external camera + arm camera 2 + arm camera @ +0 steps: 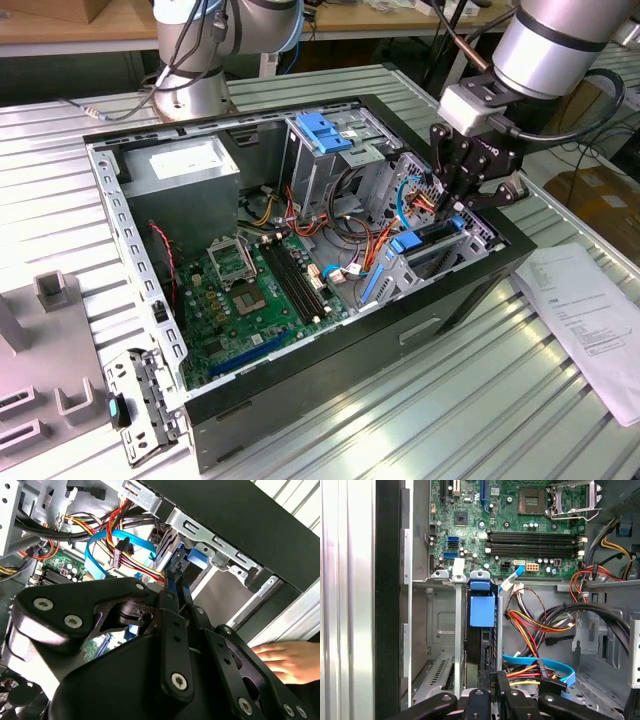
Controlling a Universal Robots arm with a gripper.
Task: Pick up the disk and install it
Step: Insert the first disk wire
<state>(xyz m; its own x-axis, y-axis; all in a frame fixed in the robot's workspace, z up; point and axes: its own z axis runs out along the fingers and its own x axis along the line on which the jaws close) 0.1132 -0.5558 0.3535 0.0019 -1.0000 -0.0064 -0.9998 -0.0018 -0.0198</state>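
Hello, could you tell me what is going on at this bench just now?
A single robot arm is working inside an open black desktop computer case on a ribbed metal table. Its black gripper is down at the drive bay, where the blue-railed, black disk stands on edge in the grey metal bay. In the second wrist view a person's hand rests beside the case.
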